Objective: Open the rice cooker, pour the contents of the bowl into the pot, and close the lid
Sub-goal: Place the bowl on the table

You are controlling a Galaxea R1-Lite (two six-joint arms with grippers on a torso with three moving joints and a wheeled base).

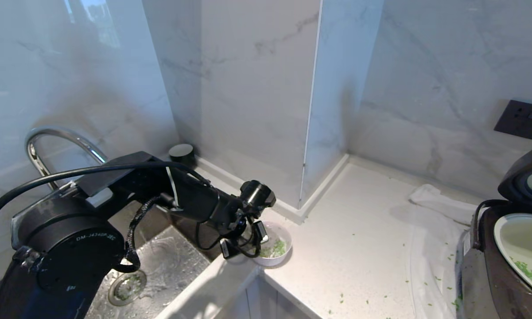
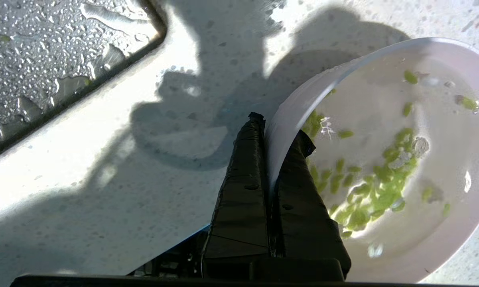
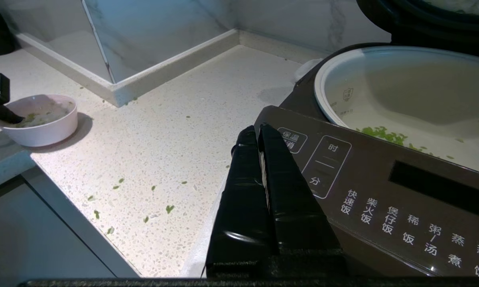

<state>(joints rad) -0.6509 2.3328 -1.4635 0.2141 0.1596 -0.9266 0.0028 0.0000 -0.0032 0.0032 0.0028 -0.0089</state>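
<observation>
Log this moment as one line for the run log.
left gripper: shut on pink bowl rim by sink | green bits: in bowl | rice cooker lid: open | right gripper: shut, parked

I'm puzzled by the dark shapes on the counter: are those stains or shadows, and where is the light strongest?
Left wrist view: they are hard shadows on the counter beside the bowl, with bright sun patches between them. Head view: the wall shows soft glare. Right wrist view: even light, with a shadow beside the bowl.

One bowl [image 1: 274, 252], one rice cooker [image 1: 491, 270]
</observation>
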